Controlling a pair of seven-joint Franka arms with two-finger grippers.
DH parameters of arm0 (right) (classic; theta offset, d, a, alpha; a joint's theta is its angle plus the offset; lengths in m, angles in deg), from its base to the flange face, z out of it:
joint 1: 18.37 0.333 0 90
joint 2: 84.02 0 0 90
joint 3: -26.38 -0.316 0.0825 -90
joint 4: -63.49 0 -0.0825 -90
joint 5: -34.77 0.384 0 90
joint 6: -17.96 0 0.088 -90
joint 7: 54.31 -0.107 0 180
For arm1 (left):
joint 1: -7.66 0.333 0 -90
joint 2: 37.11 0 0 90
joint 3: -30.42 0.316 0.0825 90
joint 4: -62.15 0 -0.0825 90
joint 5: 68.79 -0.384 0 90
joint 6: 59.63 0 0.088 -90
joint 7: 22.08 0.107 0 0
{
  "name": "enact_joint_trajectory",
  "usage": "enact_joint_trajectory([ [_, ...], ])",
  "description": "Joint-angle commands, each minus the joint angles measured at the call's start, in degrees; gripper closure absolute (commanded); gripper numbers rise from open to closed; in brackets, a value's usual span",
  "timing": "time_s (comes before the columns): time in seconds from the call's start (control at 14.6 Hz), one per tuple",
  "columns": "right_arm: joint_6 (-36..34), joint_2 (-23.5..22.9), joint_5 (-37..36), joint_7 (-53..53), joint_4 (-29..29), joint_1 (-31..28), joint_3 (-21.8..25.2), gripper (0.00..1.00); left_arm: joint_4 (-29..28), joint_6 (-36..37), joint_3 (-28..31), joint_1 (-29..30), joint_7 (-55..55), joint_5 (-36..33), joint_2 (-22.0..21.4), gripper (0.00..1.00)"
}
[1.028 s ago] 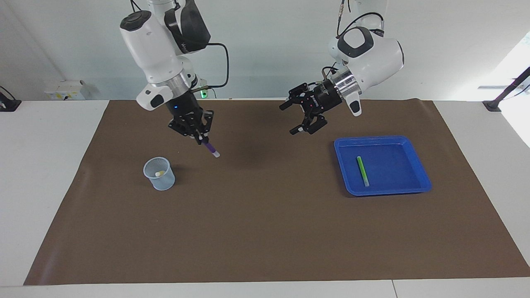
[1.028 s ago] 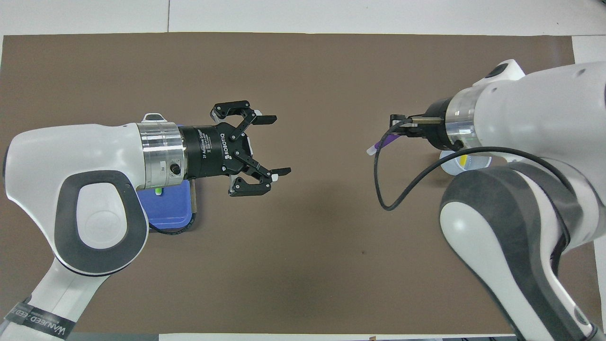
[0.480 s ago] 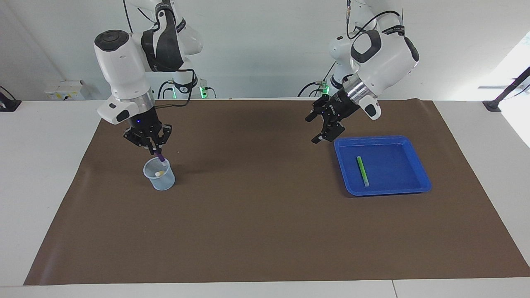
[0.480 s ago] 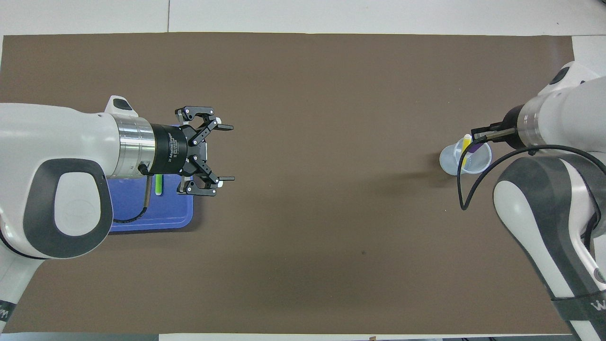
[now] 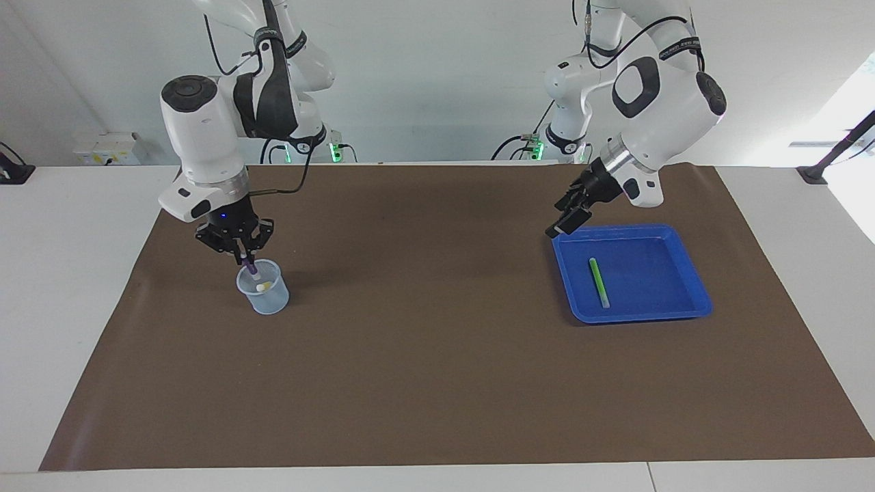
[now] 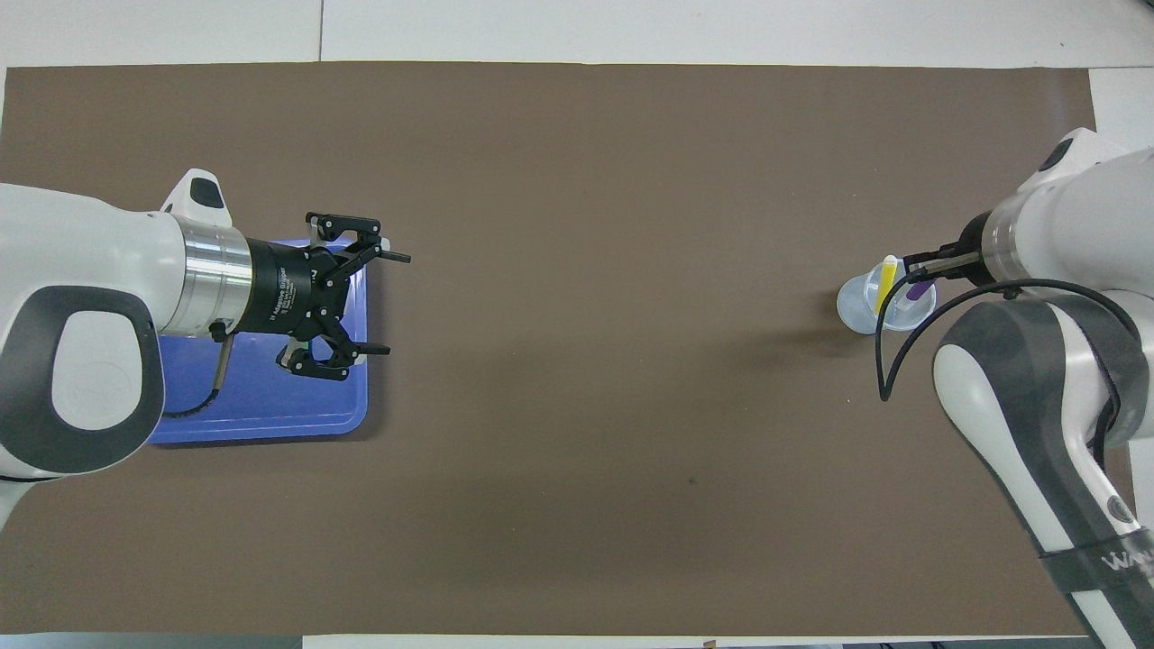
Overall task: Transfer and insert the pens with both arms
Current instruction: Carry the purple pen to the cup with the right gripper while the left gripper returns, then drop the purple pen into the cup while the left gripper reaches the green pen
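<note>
Purple pen [image 5: 252,267]: slim, light, stiff, likely slick-barrelled; the right gripper [image 5: 236,249] is pinching its upper end at centre-left of the facing view, tip entering the clear cup [image 5: 263,295]. Yellow pen [image 6: 887,281] is already leaning inside. Green pen [image 5: 599,282]: lying in the blue tray [image 5: 690,273] at centre-right; best taken mid-barrel. The left gripper [image 6: 377,300] is hovering over the tray's edge, fingers spread. Lettering is showing on its body and on a wrist band at the overhead view's lower right; neither reads clearly.
</note>
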Motion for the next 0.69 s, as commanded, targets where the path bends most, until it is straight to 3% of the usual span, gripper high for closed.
enact_joint_trajectory([
  [0.0,5.49,-0.08,-0.50,2.10,-3.77,-1.68,-0.78,1.00,-2.11,0.82,-0.08,2.61,18.96,-7.19,0.09,0.00],
  [0.21,7.16,-1.31,1.08,1.83,-4.21,-2.03,-0.78,1.00,-2.11,-0.50,-0.08,3.85,34.81,-15.01,3.51,0.00],
  [0.34,9.54,-1.67,4.59,1.92,-5.18,-2.21,-0.78,1.00,-2.11,-2.86,-0.16,3.85,39.76,-20.82,6.31,0.00],
  [0.41,9.63,-1.75,6.17,1.75,-5.01,-2.12,-0.78,0.92,-2.11,-4.35,-0.16,3.68,40.13,-22.93,7.81,0.00],
  [0.48,9.81,-2.28,7.06,1.40,-4.40,-2.21,-0.78,0.20,-2.37,-6.28,-0.16,3.33,40.22,-25.83,9.39,0.00],
  [0.55,9.81,-2.46,7.76,1.31,-3.78,-2.30,-0.78,0.02,-3.68,-8.39,-0.25,3.24,40.65,-28.29,10.28,0.00],
  [0.62,9.98,-2.55,8.03,1.31,-3.25,-2.47,-0.78,0.00,-5.00,-10.59,-0.16,3.24,42.83,-29.62,10.46,0.00],
])
